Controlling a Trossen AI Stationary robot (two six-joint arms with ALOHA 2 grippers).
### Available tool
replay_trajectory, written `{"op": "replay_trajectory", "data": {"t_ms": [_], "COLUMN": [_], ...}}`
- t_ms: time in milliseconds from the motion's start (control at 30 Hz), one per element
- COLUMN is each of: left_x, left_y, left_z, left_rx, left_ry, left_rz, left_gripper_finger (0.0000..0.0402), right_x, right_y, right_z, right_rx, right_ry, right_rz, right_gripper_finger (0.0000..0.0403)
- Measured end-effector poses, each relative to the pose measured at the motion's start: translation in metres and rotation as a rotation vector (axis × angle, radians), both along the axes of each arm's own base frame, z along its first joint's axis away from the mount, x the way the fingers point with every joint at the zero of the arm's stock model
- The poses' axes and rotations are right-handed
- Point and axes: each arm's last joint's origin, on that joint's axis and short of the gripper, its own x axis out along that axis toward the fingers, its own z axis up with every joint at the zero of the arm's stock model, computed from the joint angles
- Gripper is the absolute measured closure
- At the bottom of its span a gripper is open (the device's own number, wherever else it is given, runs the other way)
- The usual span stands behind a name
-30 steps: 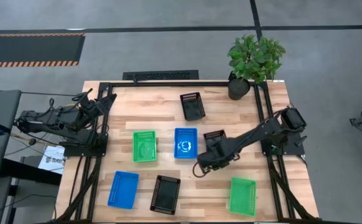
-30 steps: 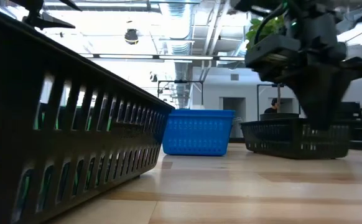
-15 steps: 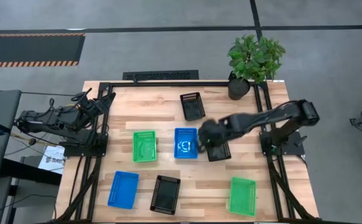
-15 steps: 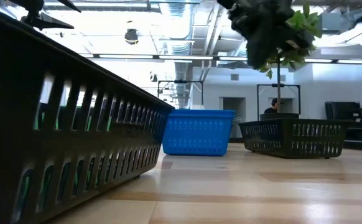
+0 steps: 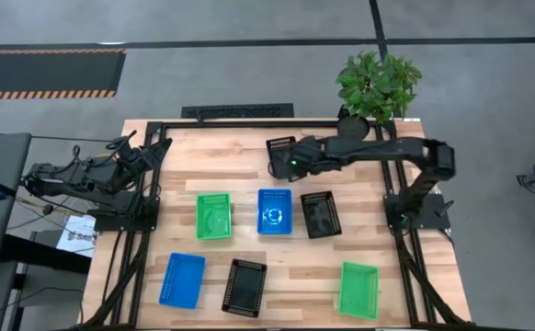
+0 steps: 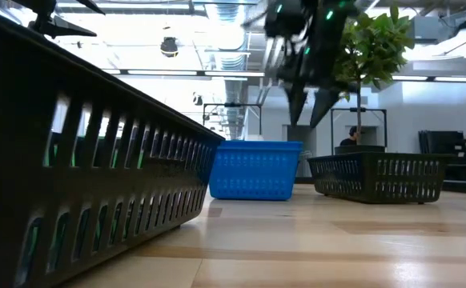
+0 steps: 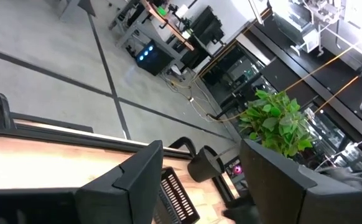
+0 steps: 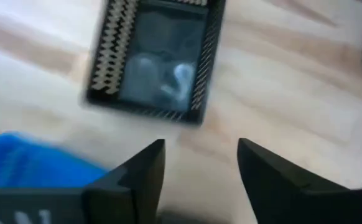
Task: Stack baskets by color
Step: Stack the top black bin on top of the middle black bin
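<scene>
Seven small rectangular mesh-sided plastic baskets lie apart on the pale wooden table (image 5: 249, 165) in the high view. A black basket (image 5: 283, 156) sits upper centre. A middle row, left to right: a green basket (image 5: 214, 216), a blue basket (image 5: 274, 211), a second black basket (image 5: 321, 214); the last two lie just beside each other. The lower row holds another blue basket (image 5: 182, 279), a third black basket (image 5: 244, 287) and a second green basket (image 5: 358, 290).

The right gripper (image 5: 295, 163) hangs over the upper black basket, fingers spread, empty. The left gripper (image 5: 139, 152) rests at the table's left edge, jaws apart, empty.

A potted green plant (image 5: 376, 87) stands upper right.
</scene>
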Motion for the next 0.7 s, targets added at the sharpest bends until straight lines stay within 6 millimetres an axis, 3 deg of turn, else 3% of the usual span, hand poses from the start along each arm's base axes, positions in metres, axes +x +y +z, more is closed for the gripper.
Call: {"op": "replay_trajectory", "data": {"t_ms": [167,300,600,700], "left_x": [0.000,0.000,0.000,0.000], "left_y": [0.000,0.000,0.000,0.000], "left_z": [0.000,0.000,-0.001,-0.001], "left_rx": [0.000,0.000,0.003,0.006], "left_ry": [0.000,0.000,0.008,0.012], "left_rz": [0.001,0.001,0.006,0.007], "left_gripper_finger": [0.0198,0.0198,0.0198,0.0198], "right_x": [0.017,0.018,0.022,0.024], "right_y": [-0.029,-0.045,-0.055,-0.056], "right_z": [-0.030,-0.048,-0.073,-0.077], "right_rx": [-0.027,-0.014,0.062,0.078], "right_ry": [0.028,0.081,0.138,0.129], "right_rz": [-0.002,-0.020,0.015,0.010], "right_gripper_finger": [0.0167,0.0181,0.0206,0.0235]}}
